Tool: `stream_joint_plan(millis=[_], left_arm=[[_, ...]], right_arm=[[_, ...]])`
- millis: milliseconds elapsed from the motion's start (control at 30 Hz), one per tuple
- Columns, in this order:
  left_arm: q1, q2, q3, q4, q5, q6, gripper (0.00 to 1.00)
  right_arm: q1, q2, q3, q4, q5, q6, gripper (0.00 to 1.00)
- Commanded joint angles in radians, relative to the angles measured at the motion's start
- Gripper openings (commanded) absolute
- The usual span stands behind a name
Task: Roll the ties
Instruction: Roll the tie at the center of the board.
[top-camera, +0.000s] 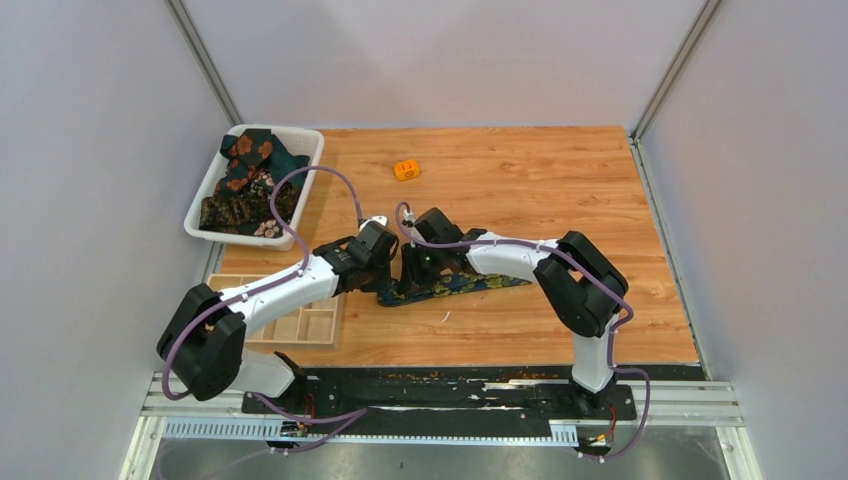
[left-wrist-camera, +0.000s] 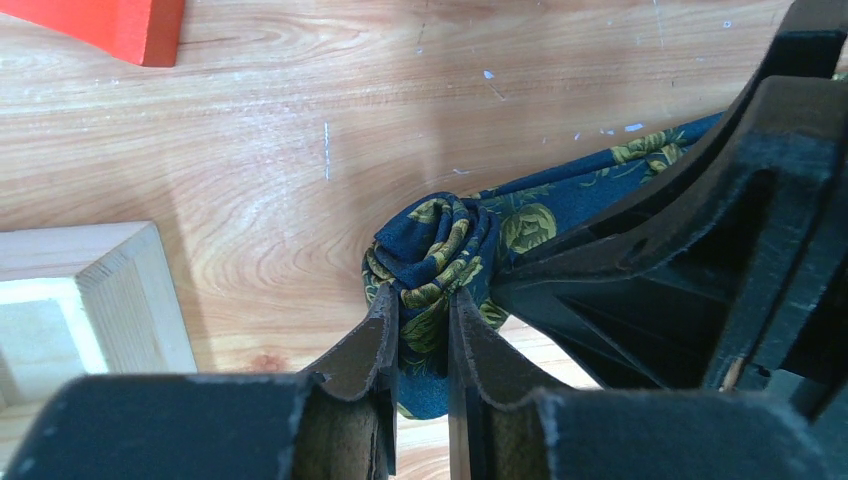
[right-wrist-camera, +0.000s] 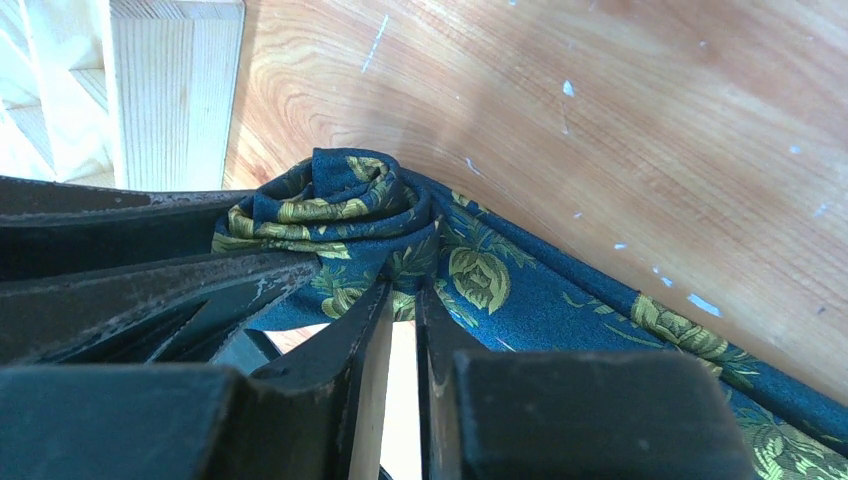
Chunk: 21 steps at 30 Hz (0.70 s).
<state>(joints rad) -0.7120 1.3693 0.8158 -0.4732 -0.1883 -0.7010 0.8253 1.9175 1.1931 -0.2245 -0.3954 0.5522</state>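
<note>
Navy tie (top-camera: 455, 285) lay on the wooden table (top-camera: 530, 190) between the two arms, just right of the wooden compartment tray (top-camera: 312, 322). Its left end was wound into a small tight coil (left-wrist-camera: 440, 238), only a few turns thick, and the rest ran flat to the right, partly under the right arm. The left gripper (left-wrist-camera: 423, 305) was closed narrow on that coil, with blue fabric pressed between its fingers (left-wrist-camera: 378, 335). The right gripper (right-wrist-camera: 403, 295) sat against the same coil from the other side. Its jaws were nearly together, the tips at a fold of the cloth and a bright slit open lower down between them, so we could not tell whether it truly pinched the tie or only touched it. We judged the rolling of this tie barely begun — the coil was started and most of the length was still unrolled. The other ties (top-camera: 245, 185), dark green with orange and pinkish blooms, were heaped loose in the white basket (top-camera: 312, 158) at the far left, none of them rolled as far as we could see. No finished roll showed in the tray's visible compartments, though the left arm covered part of it. A small orange block (top-camera: 406, 169) sat apart on the far side of the table. Nearly the whole job was left — finish this coil, then work through the basket.
</note>
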Motion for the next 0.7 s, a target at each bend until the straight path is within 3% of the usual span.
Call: stream_joint_plan(millis=[0,667], left_arm=[[-0.009,-0.028,0.074,-0.037,0.0,-0.012,0.07],[-0.069,0.111,0.202,-0.088,-0.005,-0.068,0.09]], right_arm=[[0.013,0.028,0.048,0.04,0.008,0.016,0.16],[0.008,0.038,0.028,0.048,0.018,0.025,0.15]])
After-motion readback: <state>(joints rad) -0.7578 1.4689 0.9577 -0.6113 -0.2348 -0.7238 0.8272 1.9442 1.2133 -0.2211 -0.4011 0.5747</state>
